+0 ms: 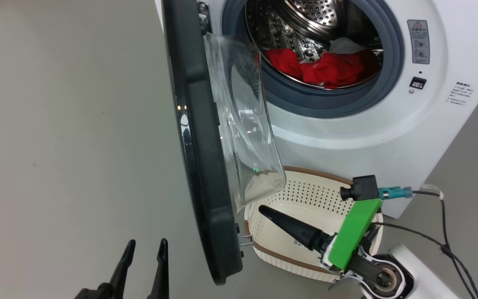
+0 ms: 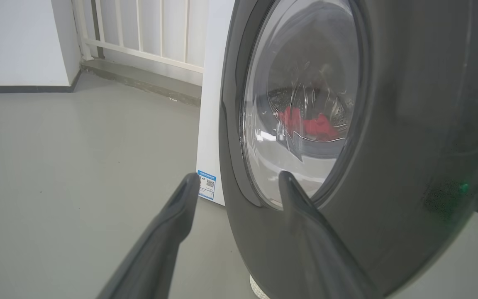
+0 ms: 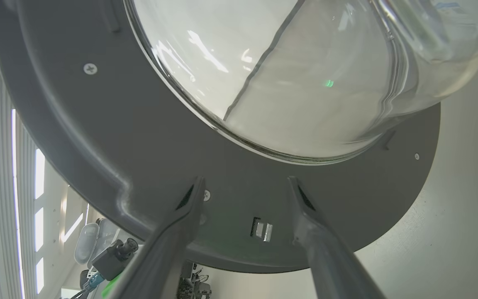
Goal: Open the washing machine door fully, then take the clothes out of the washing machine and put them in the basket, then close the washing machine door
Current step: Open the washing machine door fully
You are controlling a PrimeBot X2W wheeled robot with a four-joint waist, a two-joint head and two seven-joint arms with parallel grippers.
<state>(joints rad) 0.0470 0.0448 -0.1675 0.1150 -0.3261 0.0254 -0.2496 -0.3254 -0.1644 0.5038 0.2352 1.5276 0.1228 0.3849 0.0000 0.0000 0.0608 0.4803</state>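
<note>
Both sets of jaws stand apart, left gripper [image 1: 147, 242] at seven o'clock, right gripper [image 3: 246, 182] over the basket [image 1: 305, 182] at five, while the clothes [image 1: 330, 68] lie in the washing machine [image 1: 347, 137] at one o'clock, so reaching past the washing machine door [image 1: 197, 145] risks knocking its bulging glass.

Nothing really legible here tbh. The washer [image 1: 347, 137] front has a grey label [image 1: 418, 41] with a red warning triangle on top, plus a block of tiny print [image 1: 461, 93] further right, too small to read. Its side carries a blue-edged sticker [image 2: 206, 185] with a QR code. The basket [image 1: 305, 191] has a paper label [image 1: 296, 241] with dark marks, unreadable.
</note>
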